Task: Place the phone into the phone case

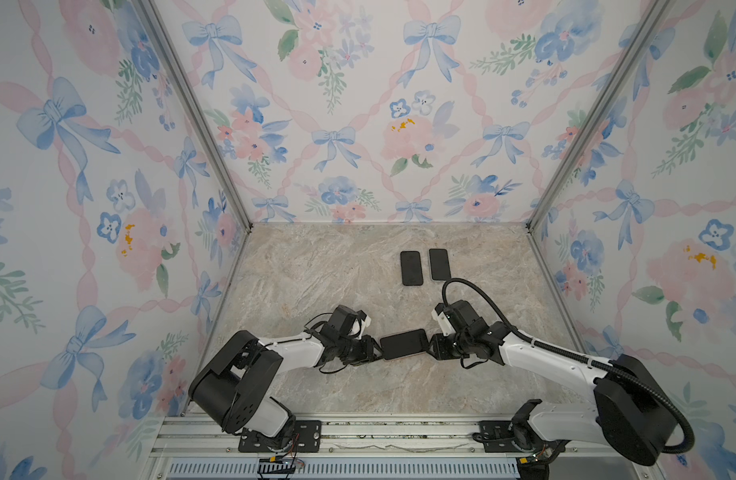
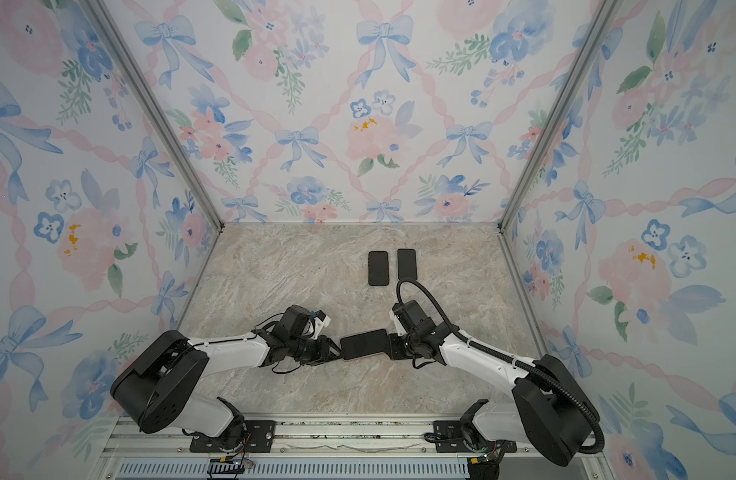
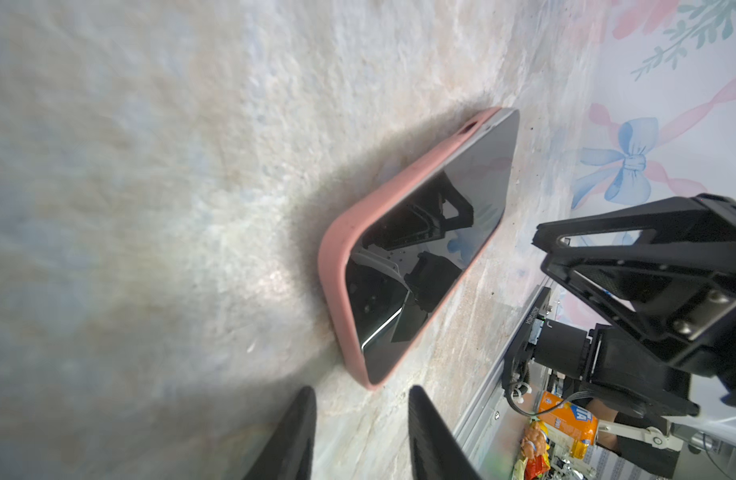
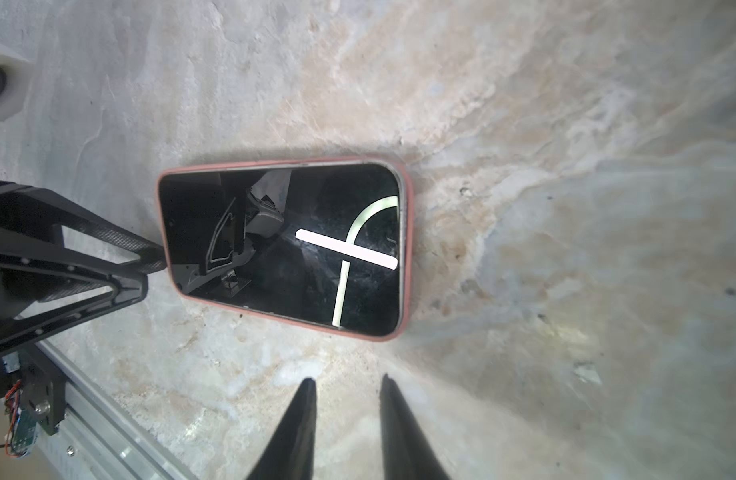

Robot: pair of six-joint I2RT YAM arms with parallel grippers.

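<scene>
On tabletop, phone in pink case

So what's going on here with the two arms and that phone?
Two robot arms are putting a phone into a pink case. It lies screen up in the case on the marble table, between the left gripper and right gripper. Both are open, gripping nothing; one end may not be fully seated. Two dark phone-shaped slabs lie further back.

In both top views I can't tell whether the two dark slabs far back are phones or cases. Both wrist views cut my gripper fingers off at the edge.
</scene>
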